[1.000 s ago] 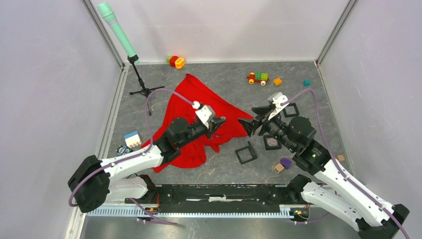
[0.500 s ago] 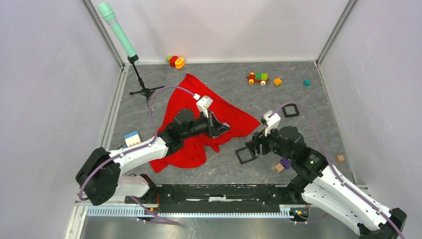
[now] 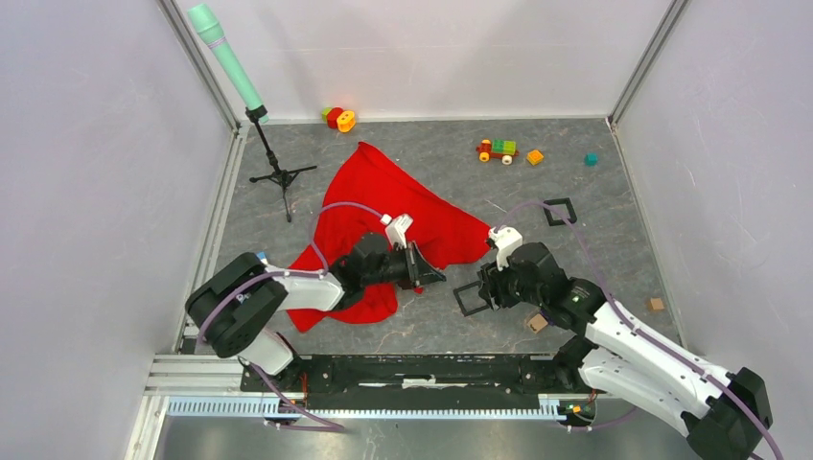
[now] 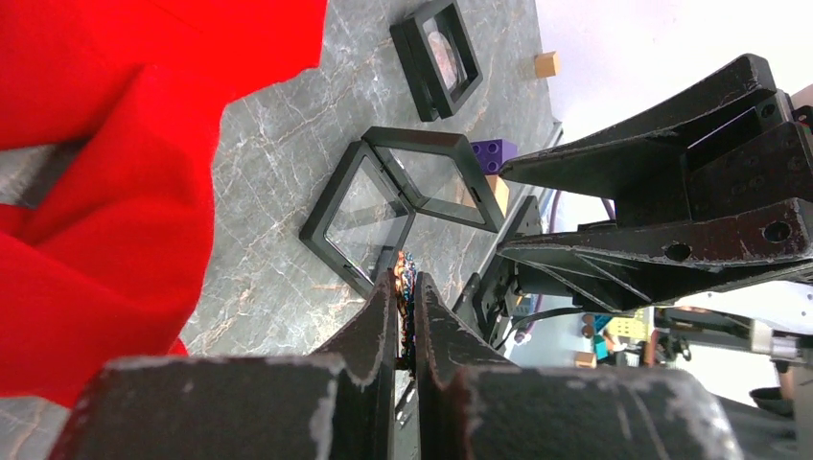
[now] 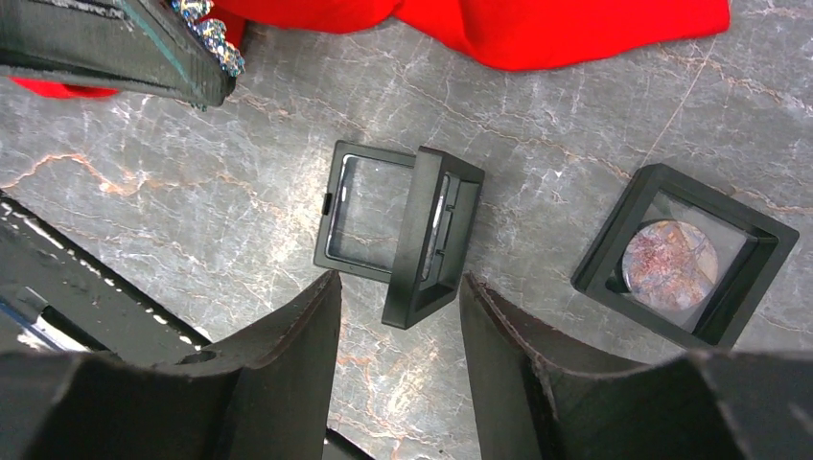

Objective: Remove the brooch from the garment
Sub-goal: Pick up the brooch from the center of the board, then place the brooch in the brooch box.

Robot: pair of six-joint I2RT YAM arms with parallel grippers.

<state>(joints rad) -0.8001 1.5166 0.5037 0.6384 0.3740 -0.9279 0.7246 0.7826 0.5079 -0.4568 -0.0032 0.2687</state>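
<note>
Pinching brooch w/ L claw, R claw apart, grey marbled table, white walls, garment.

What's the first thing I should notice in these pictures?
The bright red garment spread on the grey table stands out most. Just off its near edge, the left gripper pinches a small sparkly brooch, while the right gripper hangs open above an open black display case.

no readable text, labels or numbers
</note>
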